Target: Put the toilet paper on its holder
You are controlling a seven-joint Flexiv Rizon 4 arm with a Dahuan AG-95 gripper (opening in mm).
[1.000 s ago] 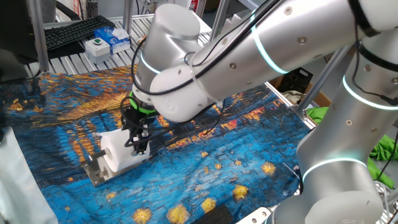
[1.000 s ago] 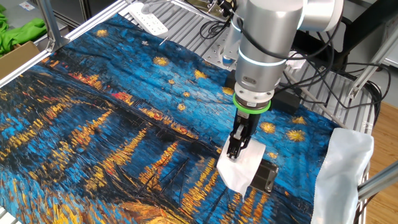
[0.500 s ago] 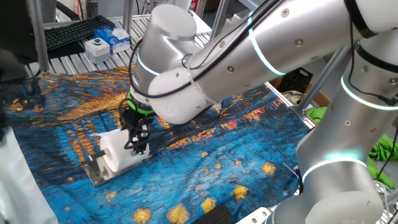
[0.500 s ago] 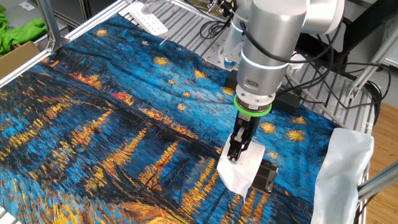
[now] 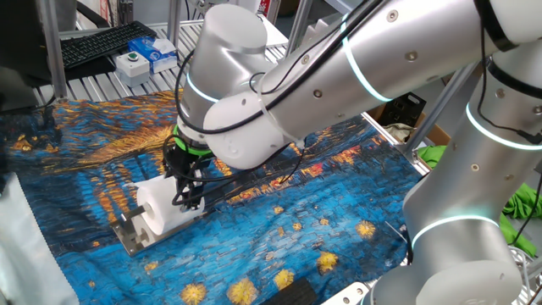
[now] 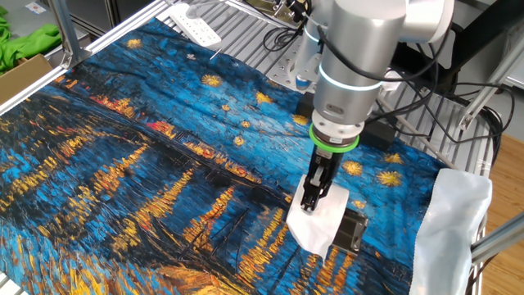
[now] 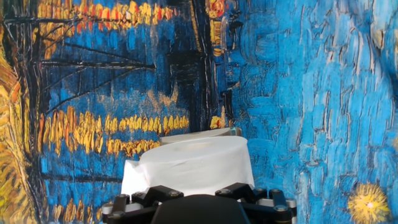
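My gripper (image 5: 188,202) points down, jaws spread wide around the toilet paper (image 5: 161,206) on its holder (image 5: 129,235); whether it grips, I cannot tell.

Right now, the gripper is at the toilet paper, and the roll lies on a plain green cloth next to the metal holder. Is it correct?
Not fully. The cloth is not plain green: the other fixed view shows a blue and yellow painting print. The gripper is at the toilet paper, but the roll is on the metal holder, not next to it.
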